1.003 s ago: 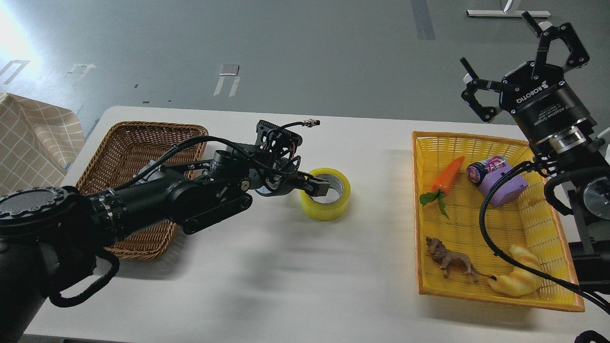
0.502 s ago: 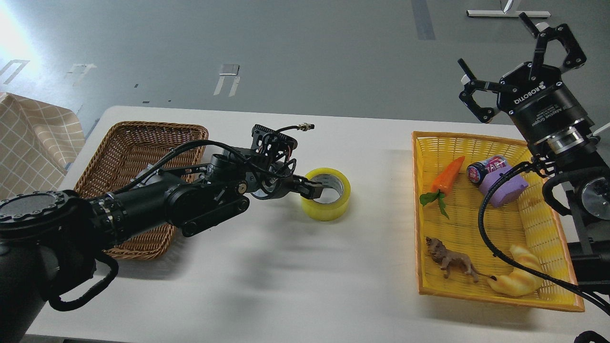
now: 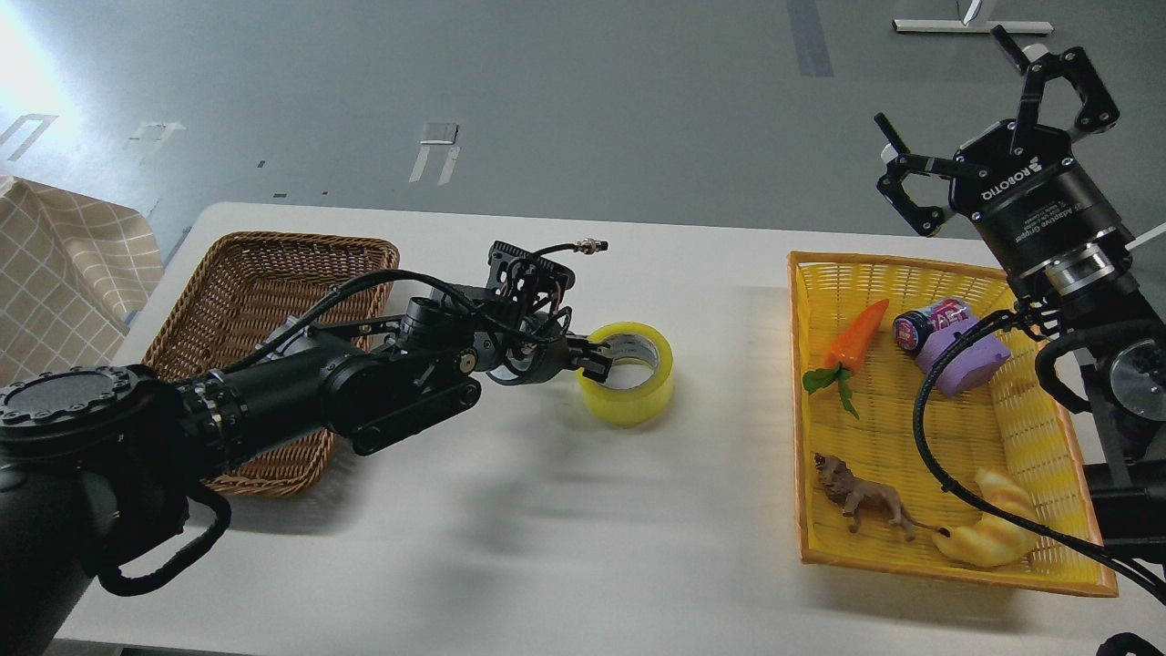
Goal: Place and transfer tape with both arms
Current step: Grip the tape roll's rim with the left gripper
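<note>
The tape [image 3: 629,374], a yellow roll with a grey-white core, lies flat on the white table [image 3: 547,547] at the middle. My left gripper [image 3: 594,363] reaches in from the left, low over the table. One finger is inside the roll against its left wall, and the jaws look closed on that wall. The outer finger is mostly hidden. My right gripper [image 3: 988,137] is raised high at the far right above the yellow basket [image 3: 947,569]. It points up, its fingers are spread wide and it is empty.
A brown wicker basket [image 3: 264,273] stands at the left, partly under my left arm. The yellow basket holds a toy carrot [image 3: 854,335], a purple container [image 3: 952,346], a toy lion [image 3: 865,503] and a yellow croissant toy [image 3: 988,533]. A checked cloth [image 3: 64,264] lies far left.
The left gripper's inner finger has drawn back from the middle of the roll to its left wall. The tape has shifted slightly right. The right gripper has barely moved.
</note>
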